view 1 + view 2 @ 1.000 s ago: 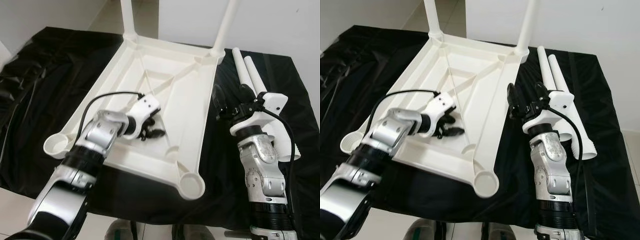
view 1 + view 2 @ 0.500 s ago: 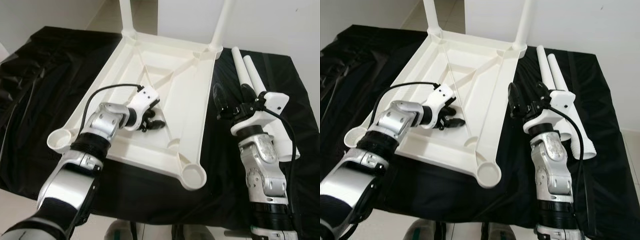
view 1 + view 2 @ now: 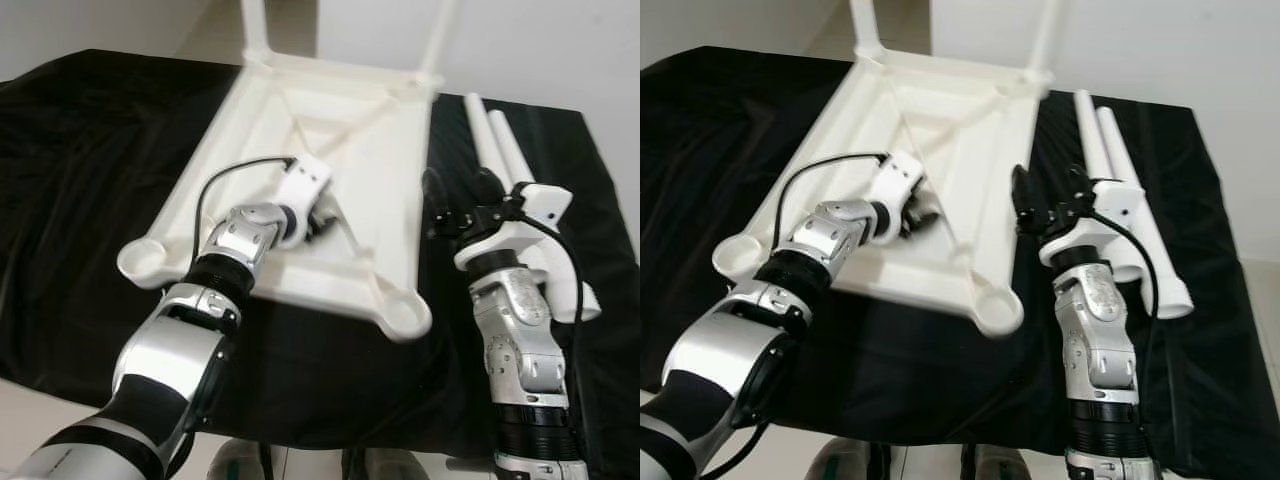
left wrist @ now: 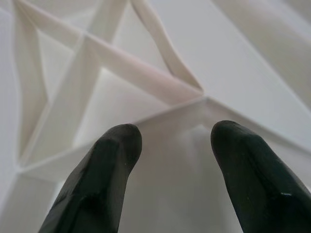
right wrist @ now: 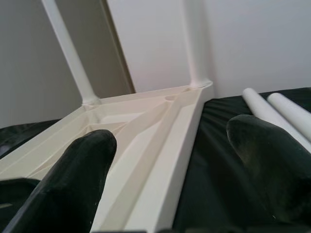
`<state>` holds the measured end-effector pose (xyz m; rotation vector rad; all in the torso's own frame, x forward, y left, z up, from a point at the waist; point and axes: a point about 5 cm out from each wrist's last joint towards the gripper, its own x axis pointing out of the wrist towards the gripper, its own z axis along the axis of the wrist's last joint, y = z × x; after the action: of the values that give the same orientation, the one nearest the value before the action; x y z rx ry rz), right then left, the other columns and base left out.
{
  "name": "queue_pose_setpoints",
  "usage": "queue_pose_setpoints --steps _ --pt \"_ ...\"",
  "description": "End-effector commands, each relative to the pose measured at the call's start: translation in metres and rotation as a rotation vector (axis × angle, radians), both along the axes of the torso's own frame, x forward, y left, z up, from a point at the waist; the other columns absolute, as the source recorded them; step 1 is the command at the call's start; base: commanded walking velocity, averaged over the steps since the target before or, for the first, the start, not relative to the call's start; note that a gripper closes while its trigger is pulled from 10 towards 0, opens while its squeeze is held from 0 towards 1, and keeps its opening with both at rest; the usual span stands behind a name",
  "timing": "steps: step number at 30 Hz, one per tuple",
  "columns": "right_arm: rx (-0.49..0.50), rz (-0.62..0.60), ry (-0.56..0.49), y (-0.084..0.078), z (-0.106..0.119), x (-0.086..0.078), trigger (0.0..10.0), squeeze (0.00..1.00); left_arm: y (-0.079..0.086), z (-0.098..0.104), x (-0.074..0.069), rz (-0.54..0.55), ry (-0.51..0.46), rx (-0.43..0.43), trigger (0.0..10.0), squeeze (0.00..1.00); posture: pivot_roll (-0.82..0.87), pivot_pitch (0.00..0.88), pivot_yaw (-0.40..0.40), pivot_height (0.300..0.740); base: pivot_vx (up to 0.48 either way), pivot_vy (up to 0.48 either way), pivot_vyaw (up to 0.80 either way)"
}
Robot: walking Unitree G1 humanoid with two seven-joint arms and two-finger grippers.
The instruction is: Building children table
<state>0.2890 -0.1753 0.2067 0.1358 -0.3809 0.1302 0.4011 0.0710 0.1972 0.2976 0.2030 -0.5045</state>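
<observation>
The left pincer (image 3: 318, 222) is down inside the upturned white tabletop (image 3: 375, 160), its two black fingers (image 4: 104, 170) spread a moderate way apart with nothing between them; their tips sit just over the point where the raised ribs (image 4: 141, 73) meet, though whether they touch the plastic I cannot tell; the right pincer (image 3: 458, 192) hangs wide open and holds nothing, just beside the tabletop's right edge and above the black cloth (image 3: 80, 180); that edge runs between its fingers in the wrist view; the tabletop lies underside up on the cloth-covered counter, with two legs (image 3: 863, 22) already standing at the far corners and two open round sockets (image 3: 408, 315) at the near corners, one near the right pincer; two loose white legs (image 3: 500, 150) lie side by side on the cloth to the right of the tabletop, just beyond the right pincer; open cloth stretches broadly to the left of the tabletop and along the near edge of the counter.
</observation>
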Motion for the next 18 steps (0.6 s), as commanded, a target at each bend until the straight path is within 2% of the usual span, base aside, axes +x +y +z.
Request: queue_pose_setpoints --steps 1,4,9,12,13,16,18 --pt "-0.005 -0.020 0.015 -0.003 -0.001 -0.001 10.0 0.00 0.002 0.002 0.001 0.024 -0.024 -0.009 10.0 0.00 -0.06 0.139 0.013 0.740 0.000 0.000 0.00" --pt "-0.020 -0.077 0.043 -0.008 -0.005 0.001 10.0 0.00 0.007 0.017 0.001 -0.022 -0.064 -0.028 10.0 0.00 -0.05 0.140 0.018 0.740 0.000 0.000 0.00" --pt "-0.027 -0.076 0.050 -0.009 -0.006 0.003 10.0 0.00 0.012 0.026 -0.001 -0.067 -0.095 -0.048 10.0 0.00 -0.04 0.141 0.017 0.740 0.000 0.000 0.00" --pt "-0.031 -0.074 0.048 -0.008 -0.006 0.004 10.0 0.00 0.010 0.035 -0.007 -0.107 -0.132 -0.124 10.0 0.00 -0.03 0.140 0.017 0.740 0.000 0.000 0.00" --pt "-0.031 -0.074 0.048 -0.008 -0.006 0.004 10.0 0.00 0.010 0.035 -0.007 -0.107 -0.132 -0.124 10.0 0.00 -0.03 0.140 0.017 0.740 0.000 0.000 0.00" --pt "-0.037 -0.104 0.041 -0.012 -0.005 0.006 10.0 0.00 0.009 0.043 -0.012 -0.124 -0.173 -0.173 10.0 0.00 -0.02 0.139 0.018 0.740 0.000 0.000 0.00" --pt "-0.035 -0.158 0.038 -0.021 -0.004 0.009 10.0 0.00 0.008 0.048 -0.017 -0.126 -0.189 -0.218 10.0 0.00 -0.02 0.136 0.019 0.740 0.000 0.000 0.00"
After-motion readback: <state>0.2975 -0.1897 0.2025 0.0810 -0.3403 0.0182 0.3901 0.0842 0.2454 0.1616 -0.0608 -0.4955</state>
